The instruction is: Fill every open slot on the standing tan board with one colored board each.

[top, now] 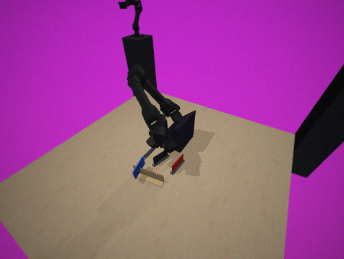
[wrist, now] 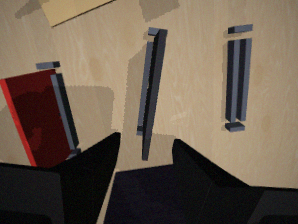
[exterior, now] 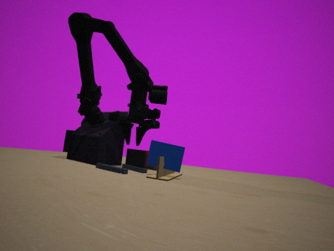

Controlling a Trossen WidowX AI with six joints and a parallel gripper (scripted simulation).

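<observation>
The blue board (top: 139, 168) (exterior: 168, 155) stands upright and crosswise on the tan board (top: 153, 176) (exterior: 161, 167), at one end of it; that crossing is what its slot is for. Further notches in the tan board's top edge, seen from above, appear unfilled.

The black board (top: 160, 158) (exterior: 136, 158) (wrist: 155, 90) and the red board (top: 177, 163) (exterior: 147, 158) (wrist: 35, 120) each stand in a holder, which keeps them on edge, ready to be gripped. The third holder (top: 149, 153) (exterior: 111, 168) (wrist: 230, 80) bears no board; presumably it served the blue one.

The gripper (exterior: 133, 143) (wrist: 147, 141) points down above the black board, its fingers spread, nothing between them. In the wrist view they stand either side of the board's line, an arrangement suited to closing on both faces. The next step is probably to descend and pinch the black board. Coming down off-centre could put a fingertip on its top edge or tip it in its holder.
</observation>
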